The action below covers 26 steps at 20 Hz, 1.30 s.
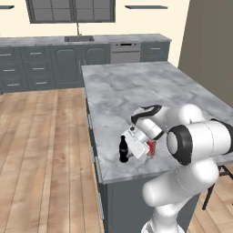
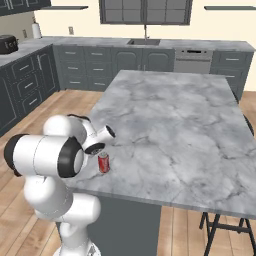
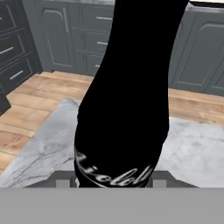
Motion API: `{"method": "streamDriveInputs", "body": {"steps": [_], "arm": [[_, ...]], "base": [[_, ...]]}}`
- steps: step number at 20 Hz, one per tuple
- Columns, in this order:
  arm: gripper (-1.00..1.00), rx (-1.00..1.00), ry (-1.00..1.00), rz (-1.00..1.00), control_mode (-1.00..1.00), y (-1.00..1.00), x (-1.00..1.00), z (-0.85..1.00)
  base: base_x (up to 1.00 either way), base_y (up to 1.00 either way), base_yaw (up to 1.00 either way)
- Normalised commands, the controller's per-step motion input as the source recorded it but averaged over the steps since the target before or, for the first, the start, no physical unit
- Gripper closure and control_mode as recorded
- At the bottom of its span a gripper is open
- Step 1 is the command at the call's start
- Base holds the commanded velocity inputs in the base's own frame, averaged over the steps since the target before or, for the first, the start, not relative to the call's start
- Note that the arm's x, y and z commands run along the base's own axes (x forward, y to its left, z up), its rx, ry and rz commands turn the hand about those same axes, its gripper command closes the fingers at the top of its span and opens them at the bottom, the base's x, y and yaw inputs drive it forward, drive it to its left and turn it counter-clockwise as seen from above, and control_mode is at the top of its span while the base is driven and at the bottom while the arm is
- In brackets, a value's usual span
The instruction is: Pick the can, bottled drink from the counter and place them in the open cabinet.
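The gripper (image 1: 124, 152), low in the left base view, stands with a finger on each side of the one bottle (image 1: 123, 149); a firm pinch cannot be told. One can (image 2: 103, 162) stands just beside it on the surface (image 1: 136, 86).

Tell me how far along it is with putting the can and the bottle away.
Nothing is put away yet. The can and the bottle both stand near the counter's front edge. In hand: the gripper is at the bottle, fingers on either side of it, a firm grip not yet clear. Left: carry both to the cabinet.
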Motion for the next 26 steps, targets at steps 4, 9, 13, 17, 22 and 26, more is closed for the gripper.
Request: {"method": "streamDriveInputs", "body": {"steps": [4,9,13,17,22,26], "arm": [[1.0,0.03,0.01,-0.1,-1.0,-0.05,-0.28,0.56],[1.0,0.0,0.0,-0.13,-1.0,0.0,-0.67,0.96],[1.0,0.0,-0.02,-0.15,-1.0,0.0,-0.96,1.0],[1.0,-0.05,-0.01,-0.13,-1.0,-0.02,-1.0,1.0],[1.0,-0.1,0.0,-0.13,-1.0,-0.09,-1.0,1.0],[1.0,-0.14,0.0,-0.1,-1.0,-0.2,-0.94,0.99]], "base": [[0.0,0.0,0.0],[0.0,0.0,0.0],[0.0,0.0,0.0],[0.0,0.0,0.0],[0.0,0.0,0.0],[0.0,0.0,0.0]]}}
